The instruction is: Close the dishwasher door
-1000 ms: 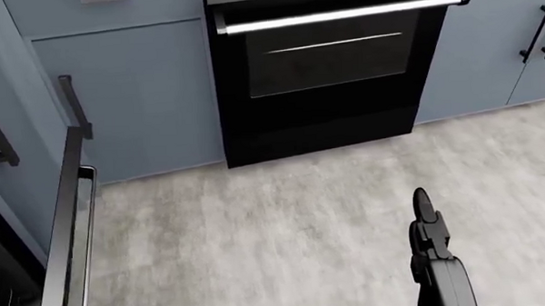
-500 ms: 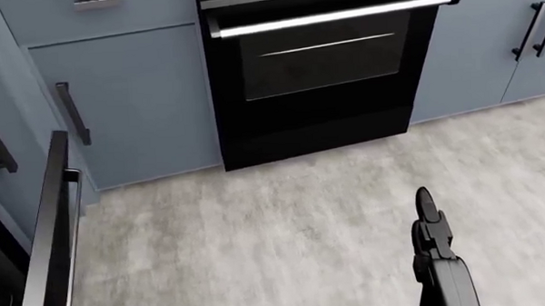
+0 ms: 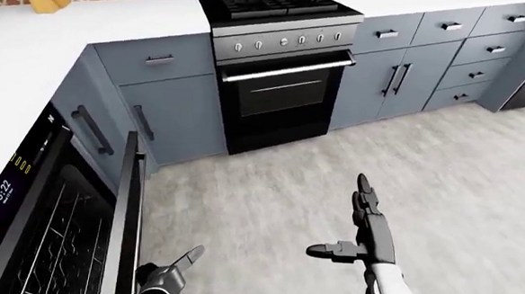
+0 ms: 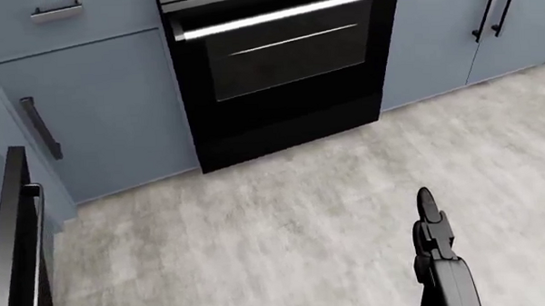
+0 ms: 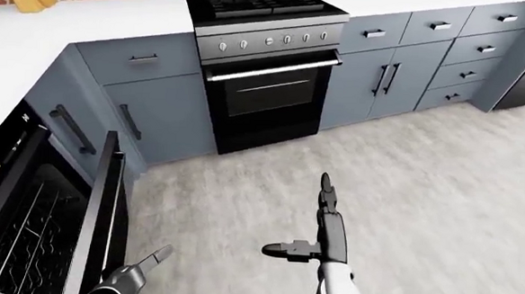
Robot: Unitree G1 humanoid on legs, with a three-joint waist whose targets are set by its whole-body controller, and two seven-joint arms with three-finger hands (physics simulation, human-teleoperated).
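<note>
Dishwasher door nearly upright, stiff, hinged; push its outer face. Left robot hand beside it, fingers spread, empty.

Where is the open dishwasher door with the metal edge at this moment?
The open dishwasher door with the metal edge stands at the lower left of the left-eye view, beside the grey corner cabinet, with the left hand just right of its lower end.
</note>
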